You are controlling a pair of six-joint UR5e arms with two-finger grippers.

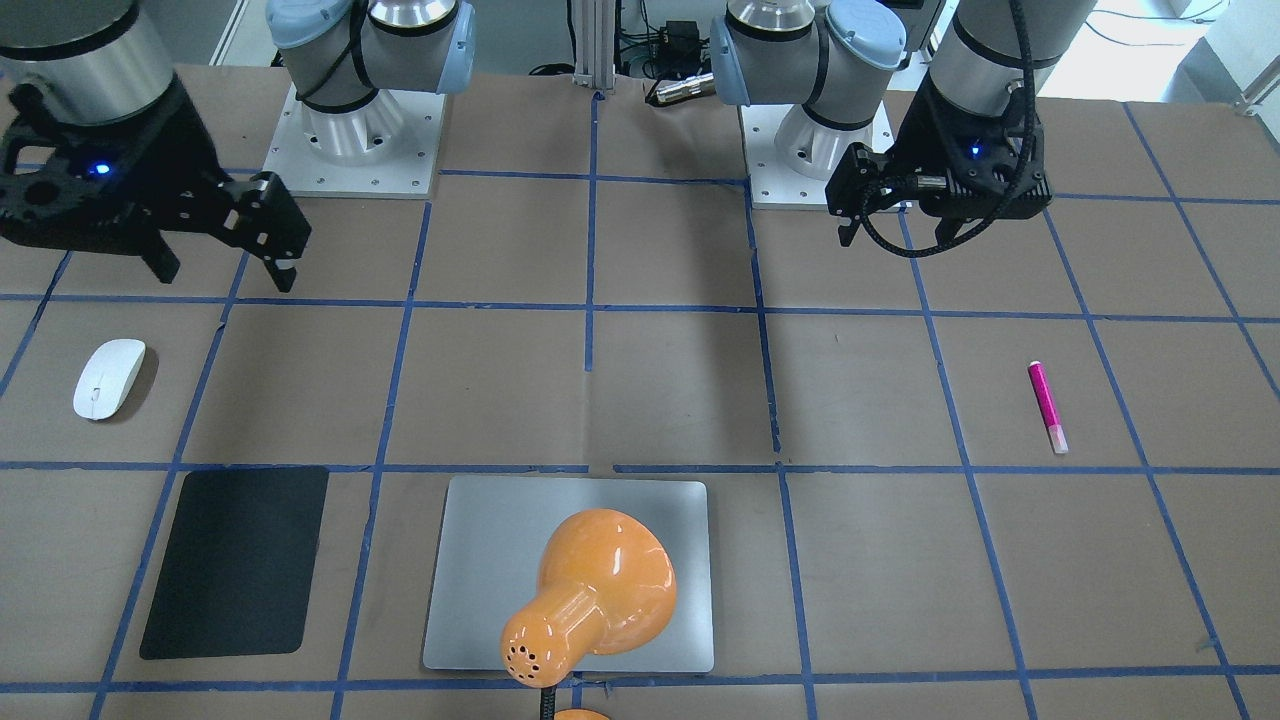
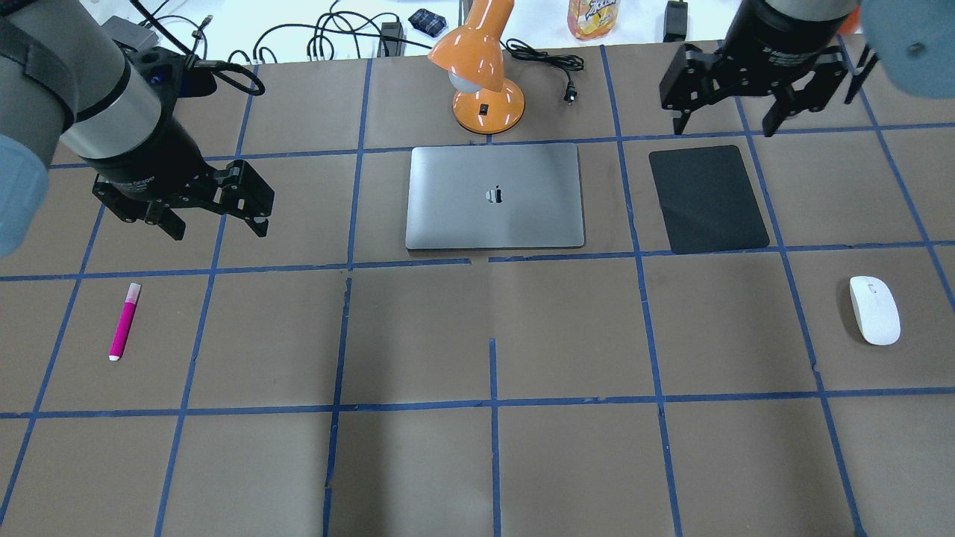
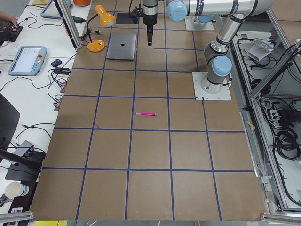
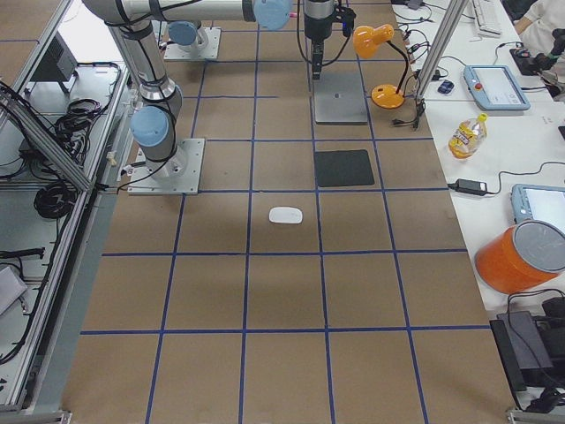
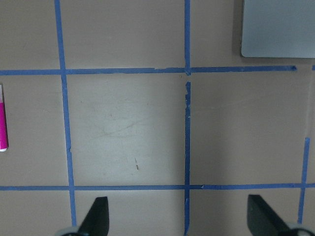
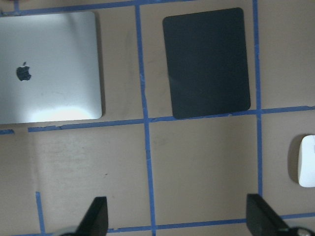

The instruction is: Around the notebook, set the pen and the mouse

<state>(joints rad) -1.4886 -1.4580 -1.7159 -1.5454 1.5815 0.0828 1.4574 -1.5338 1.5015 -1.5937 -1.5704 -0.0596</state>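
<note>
Seen from overhead, one silver notebook (image 2: 495, 197) lies flat, its edges square to the blue tape grid of the counter (image 2: 567, 335). An apple logo marks the centre of its lid. One black mat (image 2: 707, 198) lies just beside it at 3 o'clock, and one orange lamp (image 2: 481, 71) stands at 12 o'clock. The single pen (image 2: 124, 321) lies well apart at 8 o'clock and the single mouse (image 2: 874, 309) well apart at 4 o'clock, with broad counter between them. The left pincer (image 2: 216, 226) and right pincer (image 2: 724, 128) hang above, jaws spread.

Brushed-metal notebook (image 2: 494, 198), glossy mouse (image 2: 874, 309)
</note>
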